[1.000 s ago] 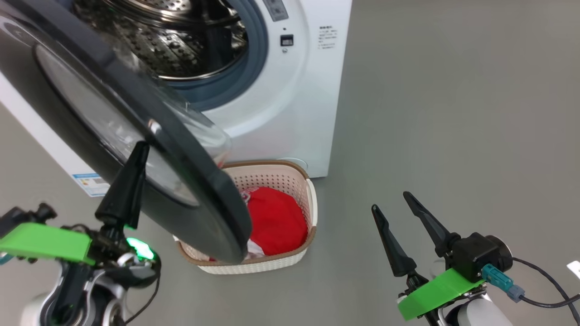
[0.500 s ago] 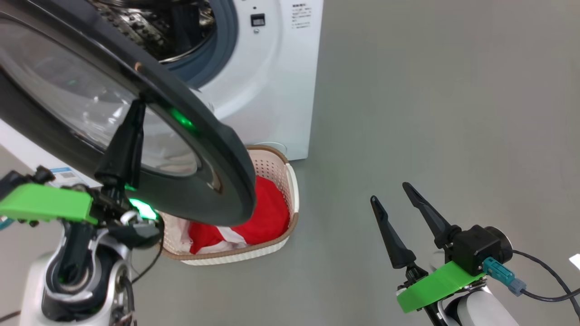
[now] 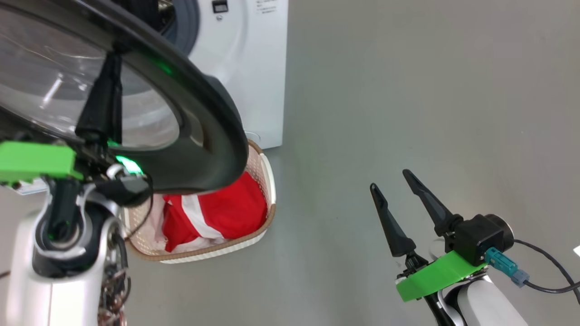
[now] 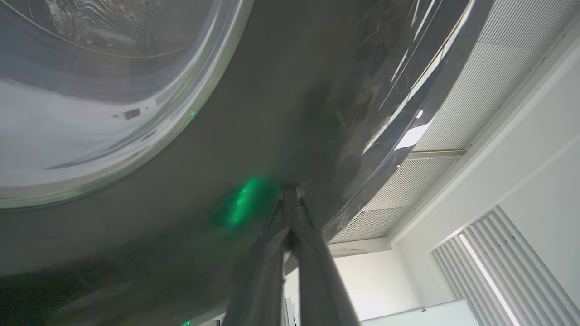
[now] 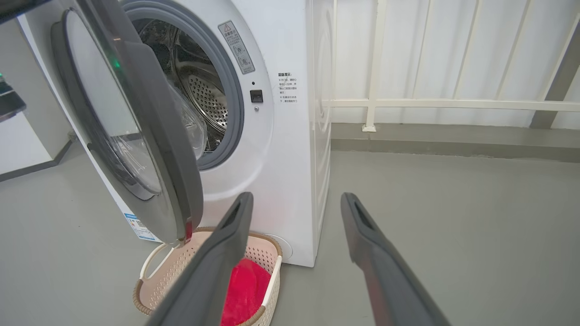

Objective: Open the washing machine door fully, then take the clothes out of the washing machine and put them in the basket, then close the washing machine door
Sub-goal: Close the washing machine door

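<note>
Washing machine door (image 3: 199, 117) has swung nearer the washing machine (image 3: 253, 68) since a second ago; left gripper (image 3: 113, 61), clenched on nothing, pushes its black rim. Clothes (image 3: 217, 210) sit in the basket (image 3: 268, 194) at the machine's foot, so likely only closing remains. Right gripper (image 3: 389, 179) splayed, idle, well right of it.

basket (image 3: 272, 194) half hidden behind door (image 3: 213, 127) (head view), label print (image 5: 287, 88) unreadable

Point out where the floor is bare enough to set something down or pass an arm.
Bare floor lies right of the washer and basket, out to the open right gripper; the right wrist view shows it running back to a white railing. Crowded: the door overhangs the basket, with the shut left gripper at its rim.
</note>
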### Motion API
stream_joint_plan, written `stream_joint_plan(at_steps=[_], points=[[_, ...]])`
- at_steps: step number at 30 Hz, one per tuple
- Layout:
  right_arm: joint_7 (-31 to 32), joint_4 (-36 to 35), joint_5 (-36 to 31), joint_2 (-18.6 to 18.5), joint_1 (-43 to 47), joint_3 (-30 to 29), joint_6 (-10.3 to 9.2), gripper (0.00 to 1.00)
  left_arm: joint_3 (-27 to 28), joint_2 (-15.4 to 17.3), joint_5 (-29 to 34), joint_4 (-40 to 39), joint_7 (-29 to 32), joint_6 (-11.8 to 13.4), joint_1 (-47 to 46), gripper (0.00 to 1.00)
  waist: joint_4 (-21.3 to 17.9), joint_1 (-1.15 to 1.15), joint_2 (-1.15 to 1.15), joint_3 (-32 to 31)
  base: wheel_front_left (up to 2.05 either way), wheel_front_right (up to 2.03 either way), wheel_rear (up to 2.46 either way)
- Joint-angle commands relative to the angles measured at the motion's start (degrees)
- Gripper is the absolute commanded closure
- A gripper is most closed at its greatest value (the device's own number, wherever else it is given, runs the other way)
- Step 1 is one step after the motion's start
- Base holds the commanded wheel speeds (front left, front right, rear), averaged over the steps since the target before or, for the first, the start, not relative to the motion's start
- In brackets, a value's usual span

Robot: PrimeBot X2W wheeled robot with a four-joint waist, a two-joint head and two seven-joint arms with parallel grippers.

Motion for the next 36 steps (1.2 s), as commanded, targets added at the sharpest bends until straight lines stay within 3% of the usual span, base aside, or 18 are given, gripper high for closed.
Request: stream_joint_plan(at_steps=[1,21,30,31,32,33,34,36], points=[[-0.4,-1.7,-0.1,0.1,-1.6,1.0,0.25,0.0,1.9,1.2,0.6,-0.4,-0.5,-0.8,-3.2,1.0,-1.2,0.0,0.0,1.2,0.0,0.0,0.0],[-0.4,-1.9,0.9,0.1,-3.3,1.9,0.25,0.0,4.4,3.7,3.4,9.9,-4.1,-2.6,-15.5,1.0,-6.3,0.0,0.0,4.8,0.0,0.0,0.0],[-0.4,-1.5,1.1,0.1,-3.0,1.5,0.25,0.0,4.4,3.5,3.2,12.4,-3.6,-4.7,-15.2,1.0,-5.4,0.0,0.0,4.1,0.0,0.0,0.0],[-0.4,-1.5,1.0,0.1,-3.0,1.4,0.25,0.0,4.1,3.3,2.9,12.2,-3.0,-5.0,-14.7,0.96,-5.1,0.0,0.0,3.9,0.0,0.0,0.0],[-0.4,-1.5,0.9,0.1,-3.0,1.3,0.25,0.0,4.1,3.2,2.5,12.0,-2.5,-5.3,-14.1,0.67,-4.7,0.0,0.0,3.7,0.0,0.0,0.0],[-0.4,-1.4,0.8,0.1,-2.9,1.2,0.25,0.0,4.0,3.2,2.4,11.8,-2.3,-5.5,-13.4,0.11,-4.3,0.0,0.0,3.4,0.0,0.0,0.0],[-0.4,-1.4,0.8,0.1,-2.9,1.1,0.25,0.0,3.9,3.2,2.4,11.4,-1.9,-5.8,-12.6,0.0,-4.0,0.0,0.0,3.2,0.0,0.0,0.0],[-0.4,-1.3,0.7,0.1,-2.7,0.9,0.25,0.0,3.8,3.2,2.0,10.6,-1.1,-6.2,-10.8,0.0,-3.1,0.0,0.0,2.5,0.0,0.0,0.0]])
